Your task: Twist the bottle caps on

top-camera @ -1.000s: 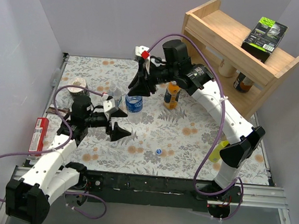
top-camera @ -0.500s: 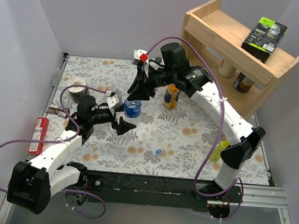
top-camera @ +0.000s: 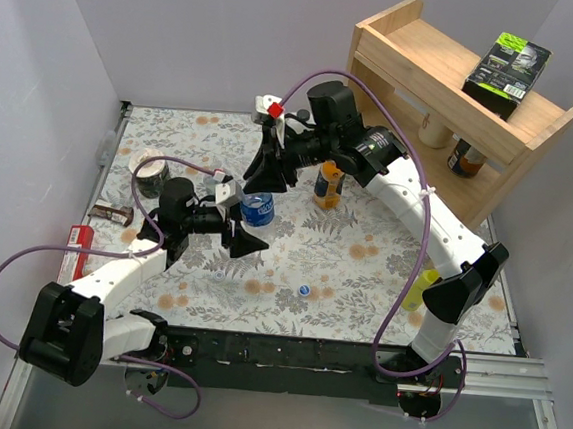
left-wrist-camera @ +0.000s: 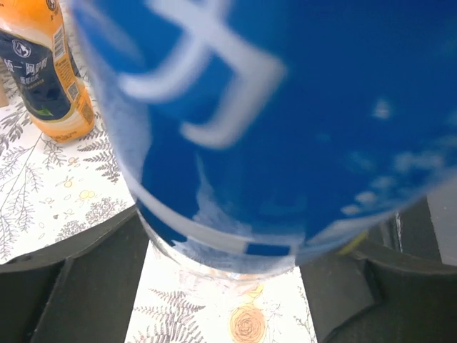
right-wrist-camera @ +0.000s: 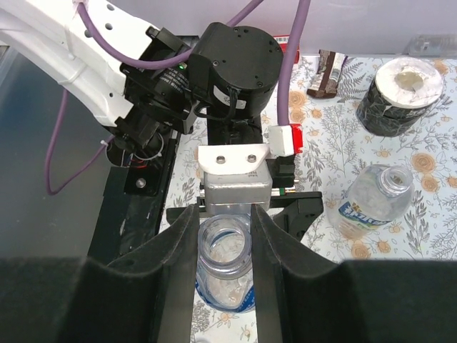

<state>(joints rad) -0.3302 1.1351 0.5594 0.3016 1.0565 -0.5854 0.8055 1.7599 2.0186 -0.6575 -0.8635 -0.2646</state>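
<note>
A clear bottle with a blue label [top-camera: 257, 210] is held uncapped above the flowered table. My right gripper [top-camera: 266, 178] reaches down from above and is shut on its open neck [right-wrist-camera: 223, 246], one finger on each side. My left gripper [top-camera: 245, 233] is open, with its fingers on either side of the bottle's lower body; the blue label [left-wrist-camera: 285, 114] fills the left wrist view. A second clear bottle [right-wrist-camera: 375, 204] stands uncapped beside them. The orange bottle [top-camera: 329, 183] stands behind, also in the left wrist view [left-wrist-camera: 46, 71]. A blue cap [top-camera: 303, 289] lies on the table in front. No whitish caps show.
A wooden shelf [top-camera: 457, 99] stands at the back right with a black-green box [top-camera: 507, 66] on top. A black roll [top-camera: 150, 170] sits at the left, with a candy bar [top-camera: 114, 213] and a red packet [top-camera: 74, 256]. A yellow squeeze bottle [top-camera: 421, 287] lies by the right arm.
My left arm has swung right and forward, bringing its open gripper around the bottle's lower body. My right gripper has stayed on the bottle's neck, shifting slightly.
</note>
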